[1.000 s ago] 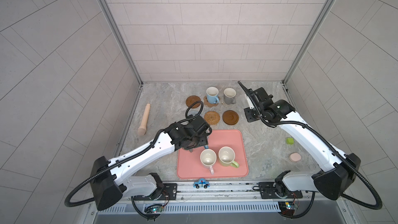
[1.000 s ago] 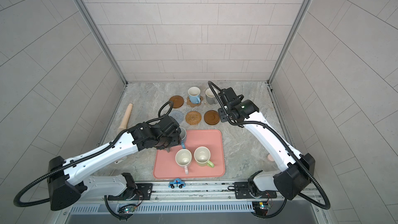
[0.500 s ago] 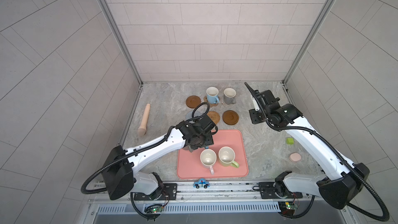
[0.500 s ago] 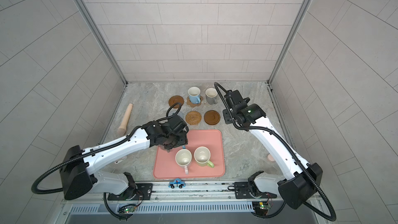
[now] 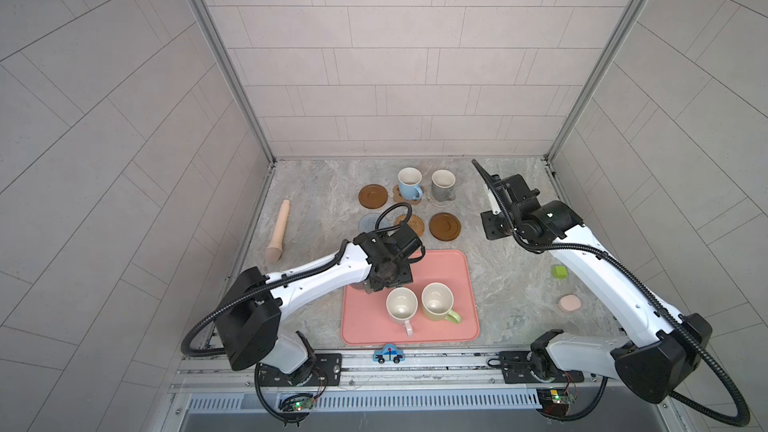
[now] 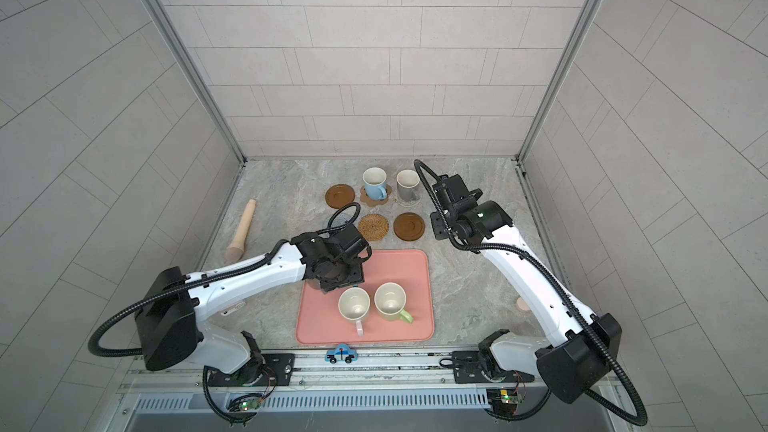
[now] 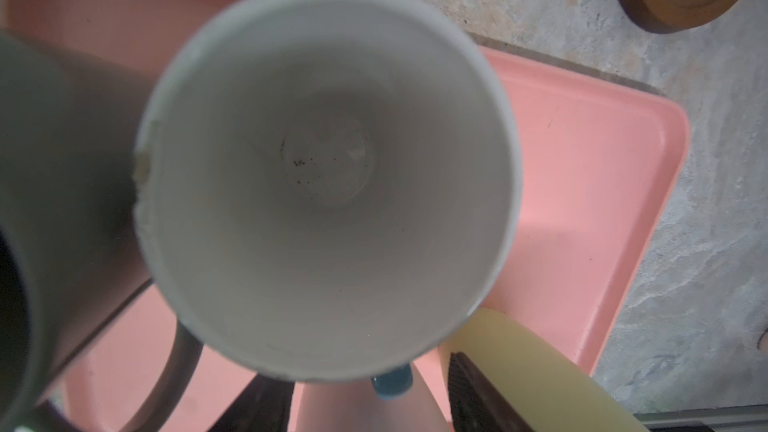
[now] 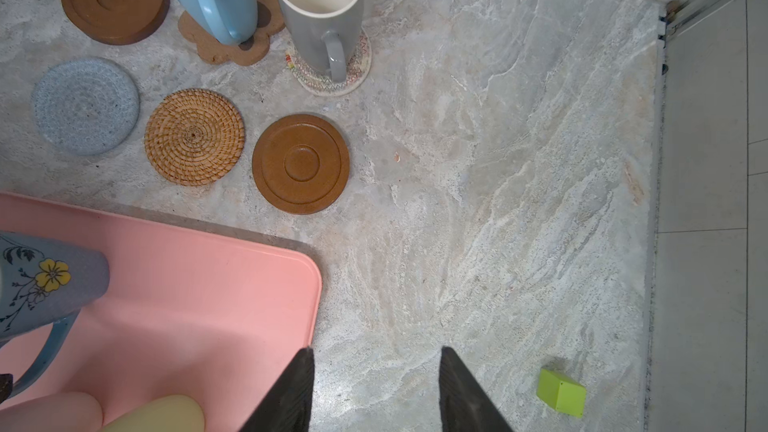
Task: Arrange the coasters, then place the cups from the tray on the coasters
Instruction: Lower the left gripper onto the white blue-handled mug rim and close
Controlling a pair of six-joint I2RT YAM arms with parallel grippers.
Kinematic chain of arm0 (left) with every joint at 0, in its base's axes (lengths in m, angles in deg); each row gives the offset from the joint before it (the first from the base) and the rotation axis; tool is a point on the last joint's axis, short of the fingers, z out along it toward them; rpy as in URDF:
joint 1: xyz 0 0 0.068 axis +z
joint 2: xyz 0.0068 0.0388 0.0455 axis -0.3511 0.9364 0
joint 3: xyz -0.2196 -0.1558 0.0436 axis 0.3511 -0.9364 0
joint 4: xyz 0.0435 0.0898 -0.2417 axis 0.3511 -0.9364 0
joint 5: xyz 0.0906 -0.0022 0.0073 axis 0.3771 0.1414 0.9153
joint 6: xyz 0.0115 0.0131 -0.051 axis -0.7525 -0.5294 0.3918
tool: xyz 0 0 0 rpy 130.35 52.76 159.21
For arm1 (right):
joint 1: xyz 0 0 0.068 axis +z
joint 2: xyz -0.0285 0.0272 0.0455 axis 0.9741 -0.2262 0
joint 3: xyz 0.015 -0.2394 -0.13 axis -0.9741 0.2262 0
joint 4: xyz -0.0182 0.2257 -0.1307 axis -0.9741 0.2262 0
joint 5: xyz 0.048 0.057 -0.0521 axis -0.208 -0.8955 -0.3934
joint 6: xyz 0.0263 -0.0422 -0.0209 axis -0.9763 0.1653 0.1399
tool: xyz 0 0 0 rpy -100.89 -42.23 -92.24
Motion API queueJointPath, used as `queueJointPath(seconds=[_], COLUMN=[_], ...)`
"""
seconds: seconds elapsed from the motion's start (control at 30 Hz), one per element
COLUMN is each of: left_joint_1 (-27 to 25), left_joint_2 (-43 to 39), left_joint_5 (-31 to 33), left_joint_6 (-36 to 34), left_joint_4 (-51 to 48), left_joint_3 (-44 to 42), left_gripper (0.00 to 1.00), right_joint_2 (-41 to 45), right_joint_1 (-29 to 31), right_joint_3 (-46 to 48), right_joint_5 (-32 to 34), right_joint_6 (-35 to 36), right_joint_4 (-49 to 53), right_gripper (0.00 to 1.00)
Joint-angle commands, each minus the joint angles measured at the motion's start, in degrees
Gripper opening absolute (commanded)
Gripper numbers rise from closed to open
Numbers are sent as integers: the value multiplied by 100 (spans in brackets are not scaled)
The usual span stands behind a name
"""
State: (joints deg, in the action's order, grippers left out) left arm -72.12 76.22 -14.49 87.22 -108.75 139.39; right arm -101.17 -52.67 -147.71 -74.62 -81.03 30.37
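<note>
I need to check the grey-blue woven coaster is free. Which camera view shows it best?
The right wrist view: the grey-blue woven coaster lies whole and bare there. In both top views the left arm partly hides it. The left wrist view does not show it.

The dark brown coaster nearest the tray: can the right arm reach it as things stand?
Probably yes. The right gripper hangs open and empty close to the dark brown coaster, and nothing stands between them.

Pink tray (image 8: 187, 292); grey-blue mug (image 8: 79, 284) bears yellow flower
</note>
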Motion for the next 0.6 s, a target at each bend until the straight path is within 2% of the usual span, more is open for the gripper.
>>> queueJointPath(seconds=[0.0, 0.33, 0.57], left_joint_1=[-37, -37, -37], left_joint_2=[124, 303, 265], left_joint_5=[207, 275, 372], left_joint_6=[-42, -177, -238], left_joint_4=[-140, -53, -31], left_joint_3=[157, 195, 122], left_gripper=[63, 55, 43], right_joint_2=[96, 97, 101], right_joint_1=[-36, -67, -74], right_joint_3=[63, 63, 72], right_joint_5=[62, 84, 92], right_joint_6=[-69, -102, -138], right_joint_4=[-19, -28, -46], right_gripper=[51, 51, 51])
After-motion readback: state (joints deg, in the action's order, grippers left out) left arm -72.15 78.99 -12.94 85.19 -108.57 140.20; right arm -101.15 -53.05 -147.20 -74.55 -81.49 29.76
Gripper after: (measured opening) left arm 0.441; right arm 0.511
